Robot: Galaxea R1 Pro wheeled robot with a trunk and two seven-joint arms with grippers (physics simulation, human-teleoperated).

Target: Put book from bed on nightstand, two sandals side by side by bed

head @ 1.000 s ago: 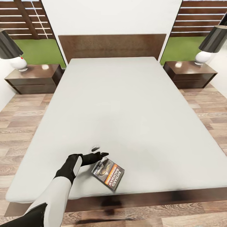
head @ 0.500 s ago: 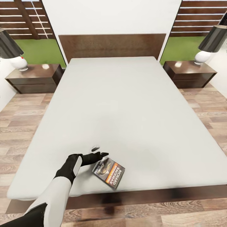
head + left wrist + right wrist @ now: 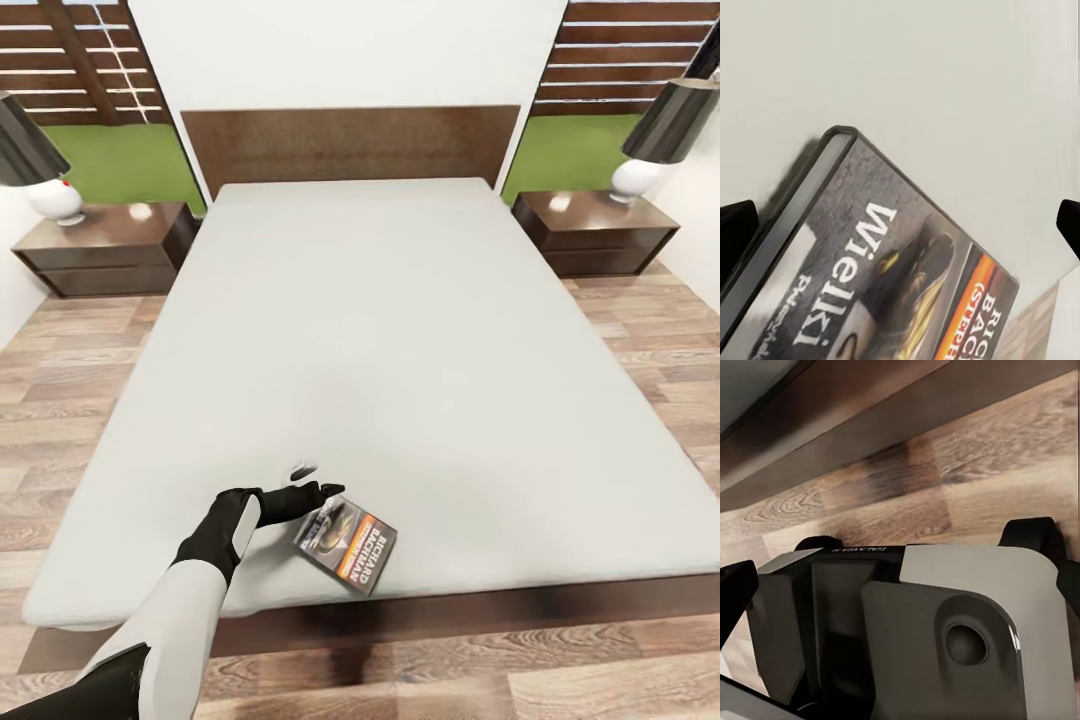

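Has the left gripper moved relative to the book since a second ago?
Only slightly. The left gripper sits at the book's upper corner as before; the whole robot shifted slightly.

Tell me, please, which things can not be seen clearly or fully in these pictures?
- Book: in the left wrist view the picture's edges cut off its cover; the small print beside the big title word is blurred.
- Book and left gripper: the head view is too small to tell whether the fingertips touch the book.
- Right gripper: the right wrist view shows dark finger parts at its edges; the robot's own body fills the space between them.
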